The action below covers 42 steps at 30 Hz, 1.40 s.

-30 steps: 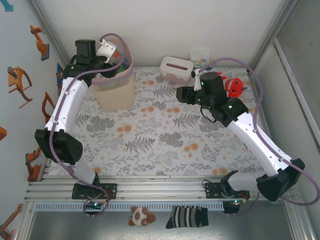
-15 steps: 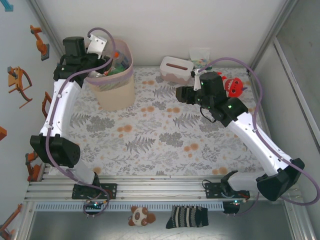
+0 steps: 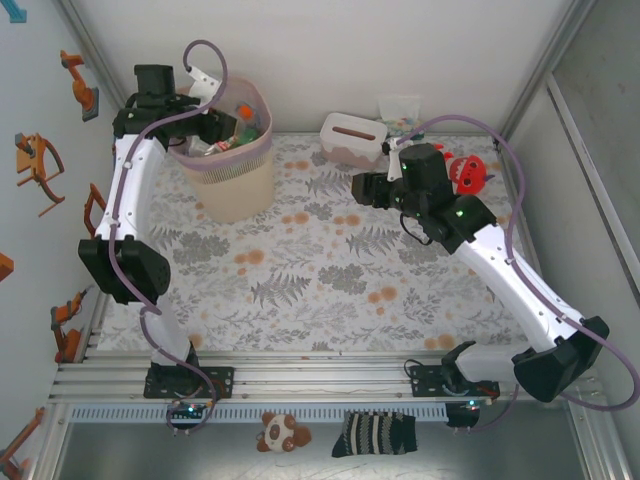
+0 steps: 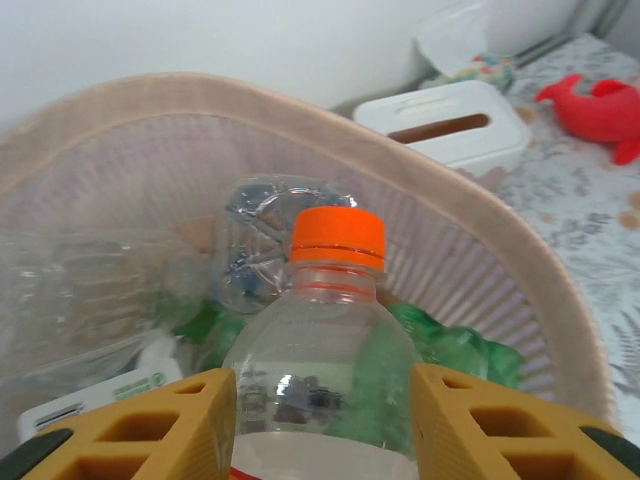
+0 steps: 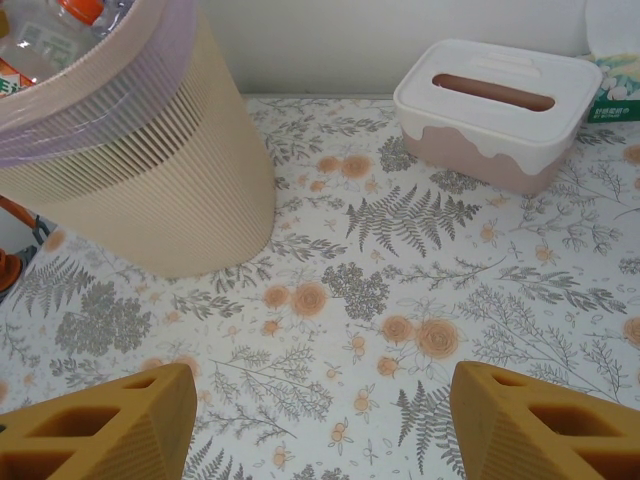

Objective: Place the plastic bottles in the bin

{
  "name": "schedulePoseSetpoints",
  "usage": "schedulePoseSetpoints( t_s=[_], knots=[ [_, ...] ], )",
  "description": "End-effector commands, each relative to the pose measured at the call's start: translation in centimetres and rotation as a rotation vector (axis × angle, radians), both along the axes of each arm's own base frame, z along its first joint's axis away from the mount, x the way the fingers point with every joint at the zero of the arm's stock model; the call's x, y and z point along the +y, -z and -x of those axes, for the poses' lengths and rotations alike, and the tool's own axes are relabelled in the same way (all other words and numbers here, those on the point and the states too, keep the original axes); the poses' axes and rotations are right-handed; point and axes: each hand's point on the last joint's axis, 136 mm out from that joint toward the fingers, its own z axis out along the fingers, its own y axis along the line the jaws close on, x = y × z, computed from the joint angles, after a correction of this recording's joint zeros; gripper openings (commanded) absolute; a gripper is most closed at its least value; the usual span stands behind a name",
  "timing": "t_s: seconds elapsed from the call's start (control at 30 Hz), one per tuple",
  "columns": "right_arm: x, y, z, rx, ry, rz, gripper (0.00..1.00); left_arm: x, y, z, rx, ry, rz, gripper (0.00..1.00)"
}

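The beige bin [image 3: 235, 185] with its pink liner stands at the back left of the table. My left gripper [image 3: 213, 124] hangs over its mouth, shut on a clear bottle [image 4: 320, 340] with an orange cap, which points into the bin [image 4: 480, 215]. Beneath it lie a crushed clear bottle [image 4: 255, 230] and green bottles [image 4: 450, 345]. The orange cap [image 3: 243, 112] shows above the rim from overhead. My right gripper [image 3: 358, 188] is open over bare table at mid right, nothing between its fingers [image 5: 100, 420]; it faces the bin [image 5: 150, 190].
A white tissue box [image 3: 352, 138] sits at the back centre, with a tissue packet [image 3: 400, 110] behind it. A red shark plush [image 3: 465, 172] lies at the back right. The floral tablecloth [image 3: 300, 290] is bare in the middle.
The left arm has barely shifted, but the gripper has turned and closed partway. The right arm has not moved.
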Motion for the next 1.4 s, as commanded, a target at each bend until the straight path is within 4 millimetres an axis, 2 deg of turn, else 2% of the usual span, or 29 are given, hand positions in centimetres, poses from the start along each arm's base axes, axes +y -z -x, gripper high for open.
schedulePoseSetpoints(
  t_s=[0.0,0.23,0.4,0.53,0.7,0.9,1.07,1.17,1.27,1.37],
  knots=[
    [0.2,-1.7,-0.2,-0.038,0.012,-0.041,0.67,-2.3,2.3,3.0,0.159,0.140,0.076,0.45],
    [0.2,-1.6,-0.3,-0.038,0.011,-0.036,0.67,-2.4,2.5,3.5,0.192,0.164,0.087,0.43],
    [0.3,-1.6,-0.4,-0.039,0.013,-0.040,0.67,-1.0,2.9,2.6,0.212,0.072,0.030,0.42],
    [0.2,-1.6,-0.4,-0.043,0.015,-0.036,0.67,-2.6,0.4,3.4,0.188,0.154,0.120,0.49],
    [0.0,-1.9,-0.3,-0.051,0.021,-0.037,0.67,-3.1,-1.8,3.5,0.176,0.178,0.158,0.47],
    [-0.9,-1.8,-0.4,-0.077,0.048,0.006,0.68,-3.6,-6.3,4.3,0.059,0.175,0.227,0.50],
    [-2.9,-1.5,-0.9,-0.113,0.110,0.097,0.70,-2.6,-8.6,5.6,-0.046,0.076,0.251,0.57],
    [-4.4,-1.3,-1.2,-0.123,0.149,0.145,0.71,-1.3,-9.4,6.8,-0.122,-0.027,0.296,0.61],
    [-6.3,-0.5,-1.8,-0.113,0.198,0.184,0.72,0.2,-8.9,8.4,-0.177,-0.129,0.333,0.71],
    [-9.0,0.7,-2.4,-0.083,0.272,0.200,0.76,2.0,-7.1,9.8,-0.180,-0.233,0.312,0.82]
  ],
)
